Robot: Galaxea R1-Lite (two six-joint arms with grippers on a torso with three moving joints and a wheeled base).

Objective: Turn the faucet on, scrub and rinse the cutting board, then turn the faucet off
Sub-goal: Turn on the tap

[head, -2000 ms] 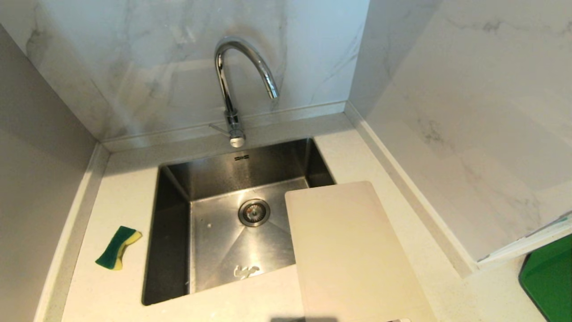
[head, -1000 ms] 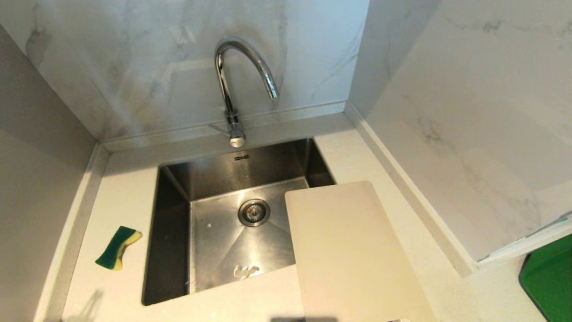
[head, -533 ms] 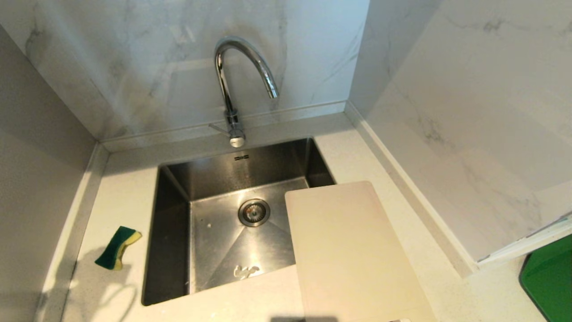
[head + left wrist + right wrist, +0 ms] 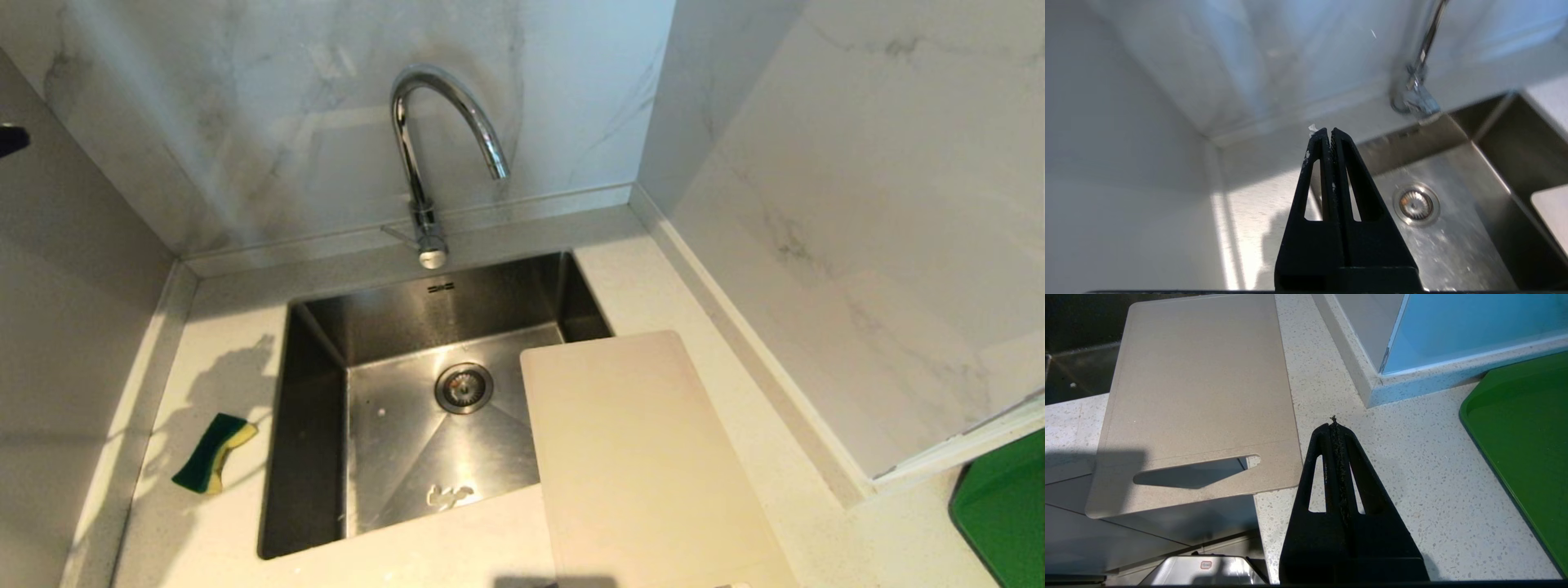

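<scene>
Chrome gooseneck faucet [image 4: 424, 155] stands at 12 o'clock behind the steel sink [image 4: 310, 457], dry. Left pincer [image 4: 1329, 132] clenched, empty, aimed w/ tips toward its base (nudge the thin lever [image 4: 398, 235] sideways, gently). Cream rectangular cutting board [image 4: 645, 465] at 4 o'clock, half over the sink; right pincer [image 4: 1334, 424] clenched beside it above the speckled table [image 4: 1404, 465].

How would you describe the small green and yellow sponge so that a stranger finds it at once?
Start at the square stainless steel sink under the tall chrome gooseneck faucet. On the pale speckled stone counter to the robot's left of that sink lies the small green and yellow sponge. It is the only brightly coloured, soft thing there; the large cream rectangular cutting board lies on the opposite side.
</scene>
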